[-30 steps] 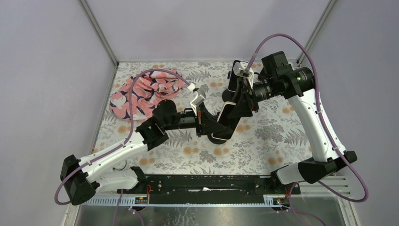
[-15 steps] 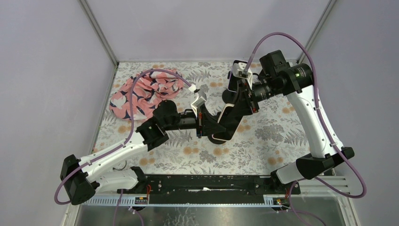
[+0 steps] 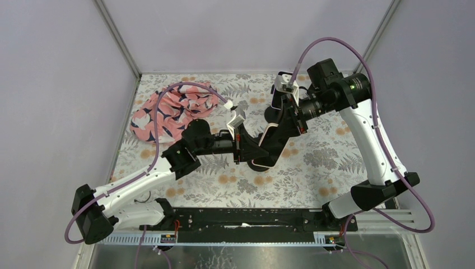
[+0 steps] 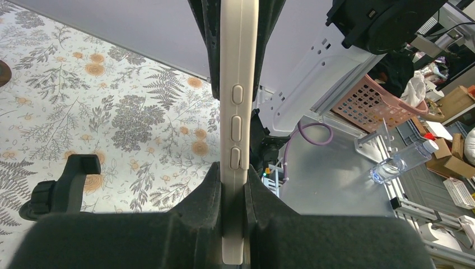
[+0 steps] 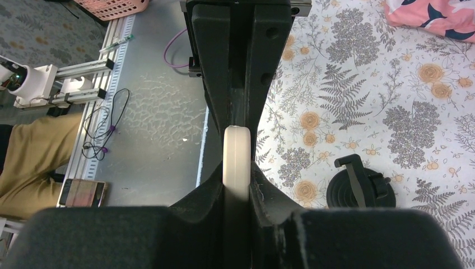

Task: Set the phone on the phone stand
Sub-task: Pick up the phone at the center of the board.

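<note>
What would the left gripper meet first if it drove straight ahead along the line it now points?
The right gripper. It and the left gripper are shut on opposite ends of the phone, jaws facing each other along it. How much phone separates them is hard to judge.

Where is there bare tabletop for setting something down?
Free: the table along its near edge, and its right side. Crowded: centre, where left pincer and right pincer clamp the phone near the phone stand; far left, pink cloth.

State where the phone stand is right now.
In the right wrist view, the phone stand sits on the floral tablecloth at lower right, to the right of the phone.
</note>
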Robot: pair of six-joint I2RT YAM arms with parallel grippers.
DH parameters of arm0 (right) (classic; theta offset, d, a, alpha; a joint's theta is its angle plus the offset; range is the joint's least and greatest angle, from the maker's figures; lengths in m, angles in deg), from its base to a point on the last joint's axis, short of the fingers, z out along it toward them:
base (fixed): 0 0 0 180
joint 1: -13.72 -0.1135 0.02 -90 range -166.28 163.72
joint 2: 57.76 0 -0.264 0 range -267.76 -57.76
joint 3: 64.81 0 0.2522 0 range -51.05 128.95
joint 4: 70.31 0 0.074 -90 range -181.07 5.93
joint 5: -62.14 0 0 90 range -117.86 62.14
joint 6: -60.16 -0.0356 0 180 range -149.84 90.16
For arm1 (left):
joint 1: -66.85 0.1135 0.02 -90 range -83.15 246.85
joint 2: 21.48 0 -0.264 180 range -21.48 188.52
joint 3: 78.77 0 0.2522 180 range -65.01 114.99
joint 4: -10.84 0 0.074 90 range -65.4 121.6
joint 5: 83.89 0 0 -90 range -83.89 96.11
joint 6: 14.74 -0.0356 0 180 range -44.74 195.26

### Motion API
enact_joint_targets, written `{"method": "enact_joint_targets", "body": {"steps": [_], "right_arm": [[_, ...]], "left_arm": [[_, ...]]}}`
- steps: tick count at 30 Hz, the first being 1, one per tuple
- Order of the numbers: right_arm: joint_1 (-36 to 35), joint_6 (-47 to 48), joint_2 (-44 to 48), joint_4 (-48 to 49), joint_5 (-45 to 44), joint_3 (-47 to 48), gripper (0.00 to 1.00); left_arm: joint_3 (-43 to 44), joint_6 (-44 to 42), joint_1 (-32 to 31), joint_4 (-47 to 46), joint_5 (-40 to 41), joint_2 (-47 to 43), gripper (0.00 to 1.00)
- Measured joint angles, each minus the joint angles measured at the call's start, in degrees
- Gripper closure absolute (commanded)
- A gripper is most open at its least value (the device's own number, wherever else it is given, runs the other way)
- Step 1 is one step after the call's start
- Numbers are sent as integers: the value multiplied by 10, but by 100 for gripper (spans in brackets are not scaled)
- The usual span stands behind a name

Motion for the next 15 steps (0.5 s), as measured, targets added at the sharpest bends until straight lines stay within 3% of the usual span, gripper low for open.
{"method": "enact_joint_targets", "body": {"steps": [11, 13, 15], "right_arm": [[-1, 1, -4, -2, 0, 4, 79], [-1, 1, -4, -3, 0, 5, 81], [-2, 2, -5, -5, -1, 7, 90]], "left_arm": [[-1, 0, 0, -1, 0, -1, 100], [-1, 0, 0, -1, 0, -1, 100], [-1, 0, 0, -1, 0, -1, 100]]}}
